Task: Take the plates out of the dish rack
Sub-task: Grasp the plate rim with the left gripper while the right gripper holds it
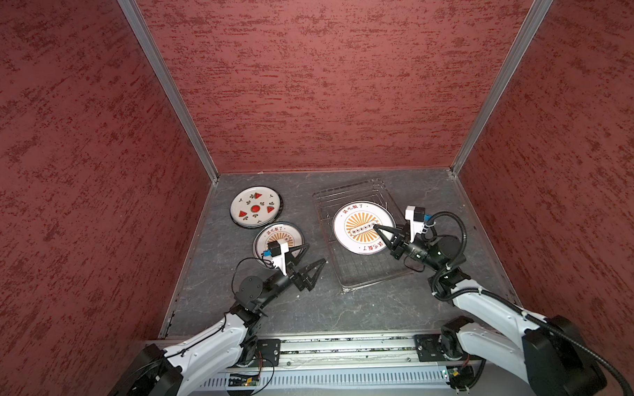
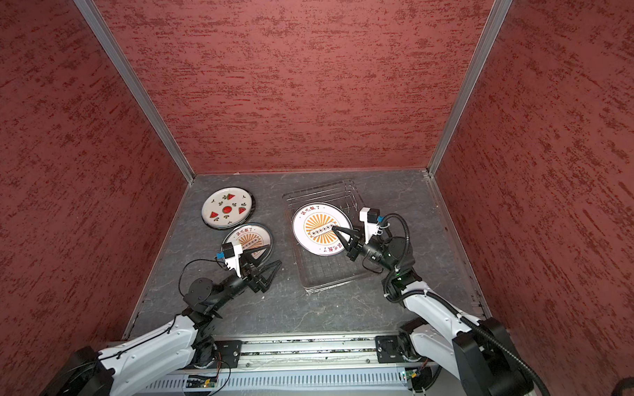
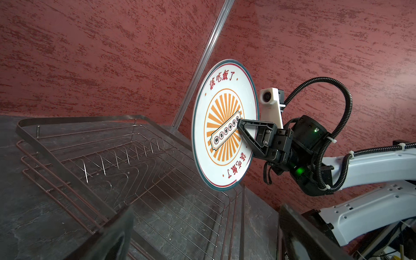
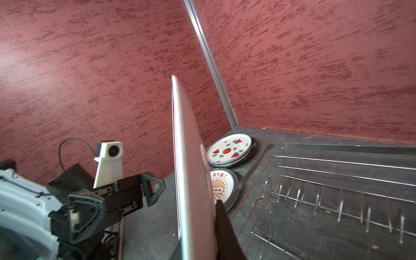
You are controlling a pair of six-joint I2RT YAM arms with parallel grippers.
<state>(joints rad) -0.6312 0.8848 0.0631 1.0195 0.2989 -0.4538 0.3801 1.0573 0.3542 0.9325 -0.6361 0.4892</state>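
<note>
One sunburst plate (image 1: 360,219) is clamped on edge in the right claw (image 1: 377,228), over the dish rack (image 1: 365,273). Left claw (image 1: 316,252) stands wide apart, empty, just beside a second sunburst plate (image 1: 273,235) on the desk (image 1: 348,314).

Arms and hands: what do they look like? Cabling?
Left arm and right arm: white shells, black joints. Left hand and right hand: black, triangular open-frame fingers. Right carries corrugated black conduit; left a thin black cable. White wrist camera mounts.

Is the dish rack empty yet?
Empty: the dish rack shows bare prongs; the right gripper holds the sunburst plate above it.
</note>
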